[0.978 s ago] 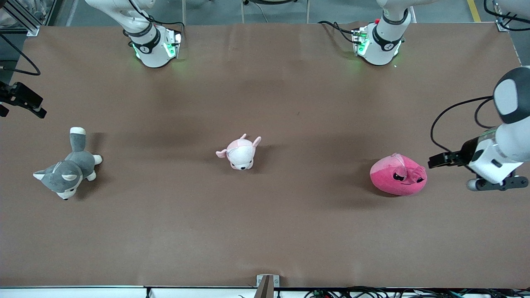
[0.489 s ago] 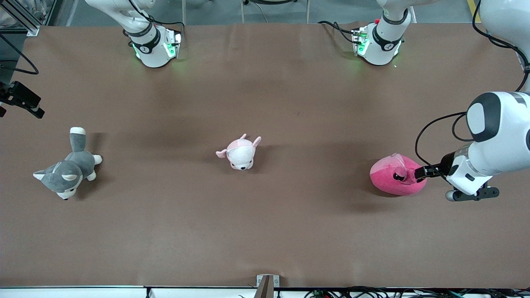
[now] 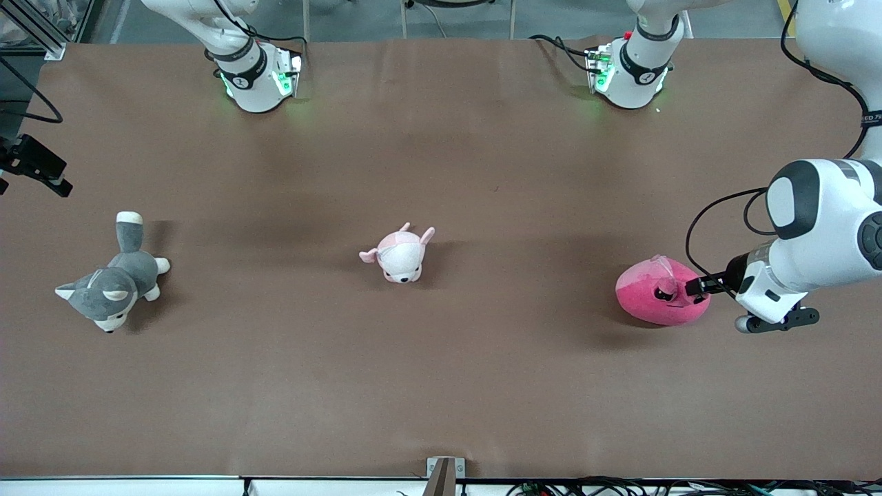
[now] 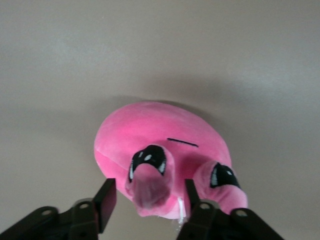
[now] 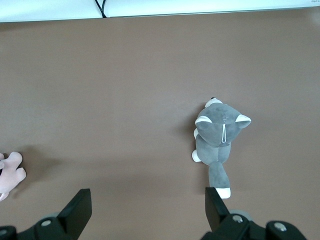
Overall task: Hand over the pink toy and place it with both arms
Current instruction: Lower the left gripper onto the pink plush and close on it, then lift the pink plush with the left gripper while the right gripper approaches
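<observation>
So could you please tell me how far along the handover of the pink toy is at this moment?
Early. Done: the left gripper has reached the pink toy at the left arm's end of the table, its fingers straddling a bump on the face. In hand: the grasp; the toy lies on the table, not lifted. Left: lifting, passing and placing. The right gripper waits, open, above the grey husky.

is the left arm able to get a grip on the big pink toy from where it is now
Probably yes. The left gripper is already at the pink toy, its fingers set either side of the raised snout part, with that part between them. Whether they have pinched it yet is unclear.
</observation>
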`<state>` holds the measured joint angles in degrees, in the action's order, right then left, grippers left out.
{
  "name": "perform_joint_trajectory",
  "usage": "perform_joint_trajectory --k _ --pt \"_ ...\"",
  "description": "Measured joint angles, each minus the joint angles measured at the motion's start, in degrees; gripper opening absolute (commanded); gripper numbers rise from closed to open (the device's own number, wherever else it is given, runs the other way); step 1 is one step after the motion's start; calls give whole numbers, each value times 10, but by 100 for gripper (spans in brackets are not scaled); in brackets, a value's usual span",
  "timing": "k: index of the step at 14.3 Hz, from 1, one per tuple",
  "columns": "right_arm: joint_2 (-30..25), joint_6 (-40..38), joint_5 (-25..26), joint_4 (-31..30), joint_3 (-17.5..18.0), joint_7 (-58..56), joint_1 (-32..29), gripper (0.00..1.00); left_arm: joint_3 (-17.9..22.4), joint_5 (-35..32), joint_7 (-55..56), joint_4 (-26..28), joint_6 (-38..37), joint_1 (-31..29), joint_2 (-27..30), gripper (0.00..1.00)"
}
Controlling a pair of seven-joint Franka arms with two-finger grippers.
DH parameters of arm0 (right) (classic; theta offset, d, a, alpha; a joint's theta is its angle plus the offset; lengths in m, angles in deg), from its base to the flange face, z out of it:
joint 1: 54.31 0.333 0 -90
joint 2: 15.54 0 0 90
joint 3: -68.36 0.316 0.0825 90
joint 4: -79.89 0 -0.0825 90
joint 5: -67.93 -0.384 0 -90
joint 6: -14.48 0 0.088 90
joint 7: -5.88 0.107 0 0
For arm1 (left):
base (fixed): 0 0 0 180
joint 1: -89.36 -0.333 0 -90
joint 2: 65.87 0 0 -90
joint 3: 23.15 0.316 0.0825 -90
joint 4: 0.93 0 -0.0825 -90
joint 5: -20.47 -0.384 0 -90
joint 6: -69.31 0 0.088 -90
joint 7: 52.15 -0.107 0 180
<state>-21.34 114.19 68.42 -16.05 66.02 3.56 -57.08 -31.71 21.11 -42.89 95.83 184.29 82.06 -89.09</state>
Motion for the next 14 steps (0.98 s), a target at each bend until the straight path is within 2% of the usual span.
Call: perform_joint_trajectory --k 3,4,8,11,14 --pt "2 -2 0 0 1 0 0 100 0 1 0 8 1 -3 0 6" --pt "2 -4 -1 0 2 0 0 100 0 1 0 9 1 -3 0 0" --pt "10 -28 -4 0 5 0 2 98 -3 1 0 8 2 1 1 0" --pt "13 -29 -12 0 6 0 3 82 -21 2 16 1 -25 1 17 0" --pt "17 -41 -74 0 6 5 3 78 -46 32 44 -34 -102 2 49 0"
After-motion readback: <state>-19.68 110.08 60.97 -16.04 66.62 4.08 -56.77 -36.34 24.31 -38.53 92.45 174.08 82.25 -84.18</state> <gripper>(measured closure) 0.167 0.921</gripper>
